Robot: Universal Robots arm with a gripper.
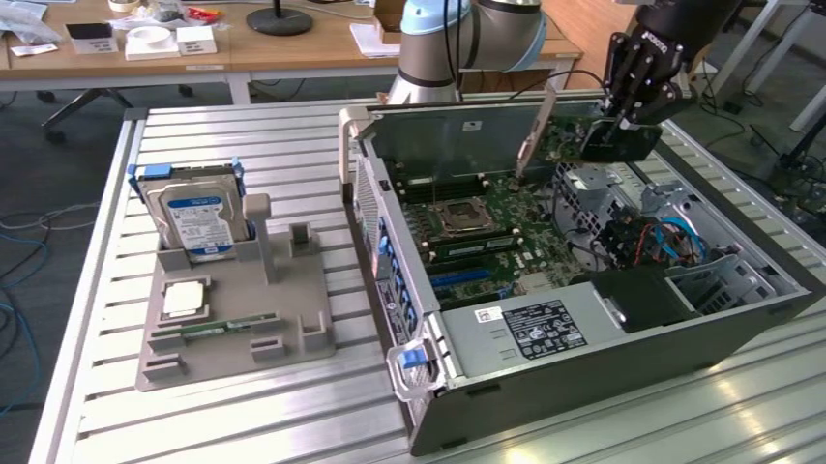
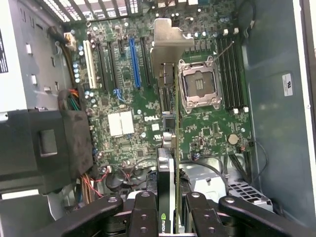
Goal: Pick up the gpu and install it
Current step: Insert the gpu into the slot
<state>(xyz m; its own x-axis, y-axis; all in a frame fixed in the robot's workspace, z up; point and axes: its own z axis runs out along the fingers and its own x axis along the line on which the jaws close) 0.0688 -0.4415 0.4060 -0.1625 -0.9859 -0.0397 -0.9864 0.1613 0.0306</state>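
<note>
On the exterior view's left, a grey moulded holder (image 1: 304, 300) sits on the ribbed aluminium table (image 1: 258, 145). It carries an upright silver drive (image 1: 196, 217) whose blue label is too small for us to read, with a square chip (image 1: 185, 300) and a narrow green stick (image 1: 226, 327) lying flat in front of it.

In the middle lies the open dark metal case (image 1: 620, 377), with a black-and-white sticker (image 1: 543, 329) that we cannot read. Its green motherboard (image 1: 465, 222) shows a Dell mark in the wrist view, beside a blue slot (image 2: 134, 61) and the bare socket (image 2: 200, 86).

At the right, the black gripper (image 1: 620, 126) hangs over the case's far end. Its jaws are partly closed and clamp the gpu (image 1: 601, 145) by its two faces. In the wrist view we see the gpu (image 2: 166, 173) edge-on above the motherboard. Its black block bears an Nvidia logo at the fingers (image 2: 143, 217), and its silver bracket is at the end away from them.
</note>
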